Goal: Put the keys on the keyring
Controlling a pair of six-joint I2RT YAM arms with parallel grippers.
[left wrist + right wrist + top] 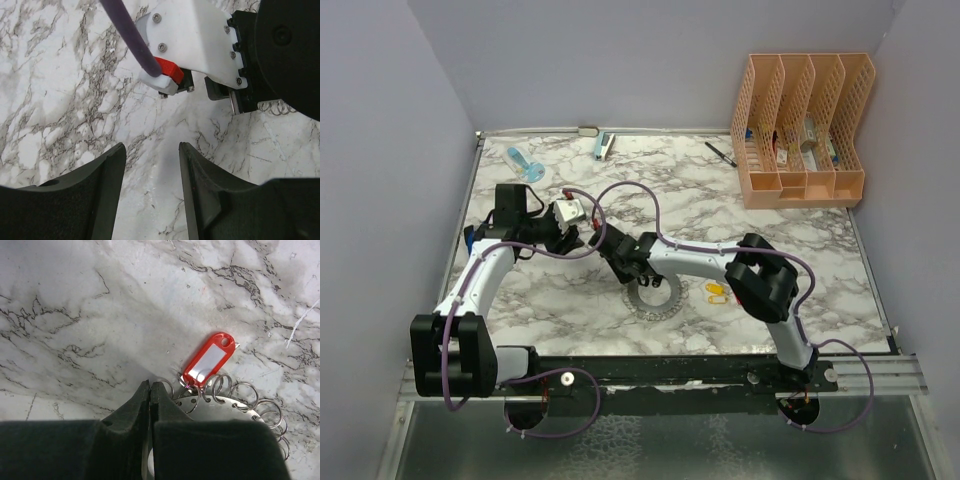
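The keyring (240,405), a grey metal disc with holes and wire loops round its rim, lies on the marble under my right gripper (150,385). That gripper is shut, its tips at the ring's far-left edge, with nothing seen between them. A red-tagged key (209,360) lies with its lower end among the rim loops; I cannot tell if it is linked. In the top view, yellow keys (717,291) lie just right of the keyring (655,303). My left gripper (152,146) hangs open over bare marble, close to the right gripper (617,257).
An orange file rack (803,130) stands at the back right, a black pen (721,153) beside it. A blue object (525,164) and a small stapler-like item (604,146) lie along the back edge. Purple cables loop over both arms.
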